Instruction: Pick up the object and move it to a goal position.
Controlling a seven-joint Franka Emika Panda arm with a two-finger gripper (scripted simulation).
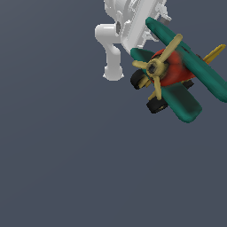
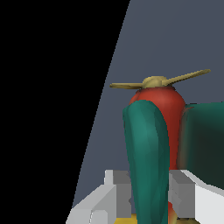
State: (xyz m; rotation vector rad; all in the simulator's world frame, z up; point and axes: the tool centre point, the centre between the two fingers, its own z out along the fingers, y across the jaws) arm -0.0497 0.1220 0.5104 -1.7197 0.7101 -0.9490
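Fingers [image 2: 148, 199], blocky grey-white, clamp either side of one teal wing of the toy biplane [image 1: 175, 73]; one pad [image 2: 114, 192] presses the wing's edge. Biplane: smooth rounded plastic look, glossy red body, teal-green wings, yellow three-blade propeller, black wheels. In the exterior view it hangs tilted at about 1 o'clock from centre, propeller toward the camera, over the plain dark grey table [image 1: 66, 168]. White arm [image 1: 113, 42] behind it.

No readable text, label, brand, number or sign anywhere in either view.
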